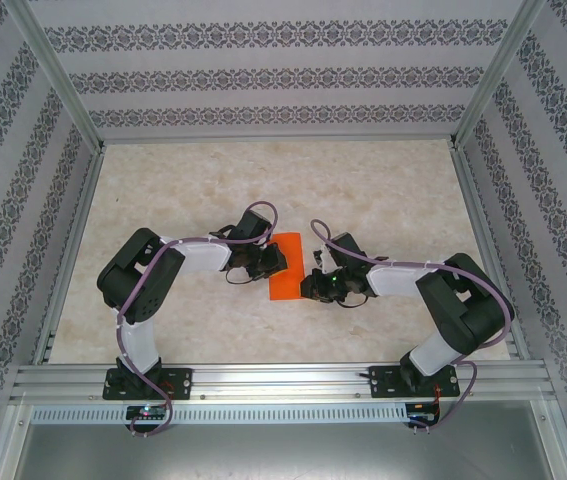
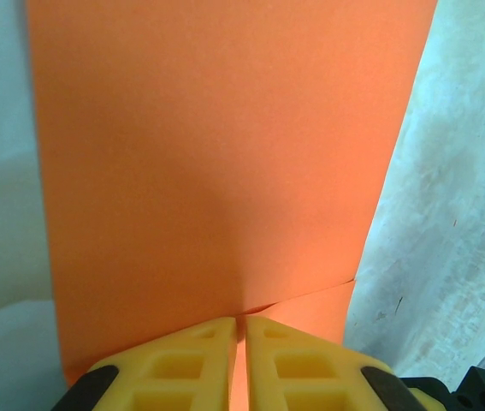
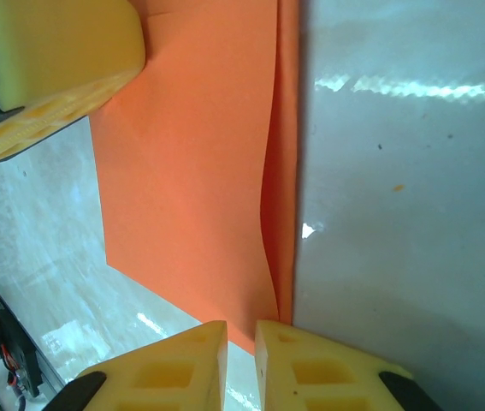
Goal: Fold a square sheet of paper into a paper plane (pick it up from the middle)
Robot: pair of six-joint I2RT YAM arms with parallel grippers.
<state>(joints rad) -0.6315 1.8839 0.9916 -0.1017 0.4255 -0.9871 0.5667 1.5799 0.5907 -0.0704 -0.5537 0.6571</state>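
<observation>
The square sheet of paper (image 1: pixel 289 268) is bright orange and lies folded into a narrow strip at the middle of the table. My left gripper (image 1: pixel 268 262) is at its left side, shut on the paper (image 2: pixel 216 154); an orange edge runs between the yellow fingertips (image 2: pixel 208 342). My right gripper (image 1: pixel 313 287) is at the strip's near right corner. Its jaws (image 3: pixel 240 327) are all but shut, with a slim gap over the corner of the paper (image 3: pixel 191 171). Two layers gape slightly along that right edge (image 3: pixel 286 171). The left gripper's yellow finger (image 3: pixel 54 68) shows about midway along the strip's left side.
A pale marbled tabletop (image 1: pixel 383 200) spreads around the paper, bounded by patterned walls (image 1: pixel 263 75) and a metal frame (image 1: pixel 273 380) at the near edge. Purple cables (image 1: pixel 263 210) loop over both arms.
</observation>
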